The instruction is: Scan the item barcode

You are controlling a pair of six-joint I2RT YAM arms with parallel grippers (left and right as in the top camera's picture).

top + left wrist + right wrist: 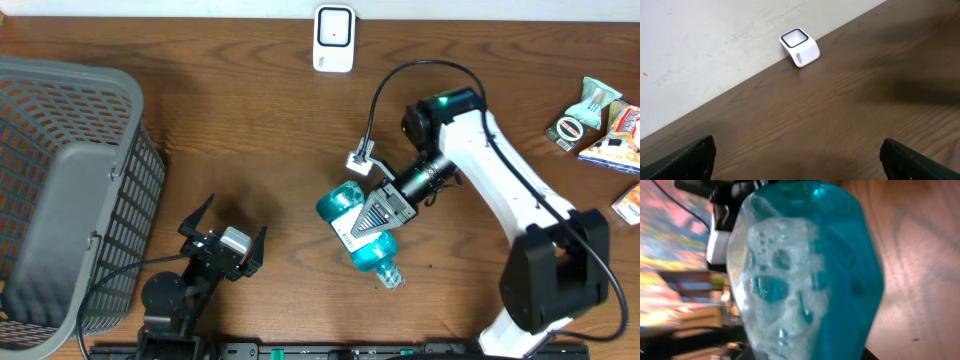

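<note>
**Right wrist view: translucent blue bottle at close range.**
The bottle (840, 255) filled most of the frame, running from the top edge to the bottom edge. Its wall was clear blue. White foam (775, 280) with round bubbles clung inside along its left half, while the right half showed plain blue. Brown wood-grain counter (925, 255) lay to the right of the bottle. To the left, a white-and-black unit (719, 230) appeared behind the bottle, out of focus. Beyond it the background was a colourful blur that could not be identified.
</note>
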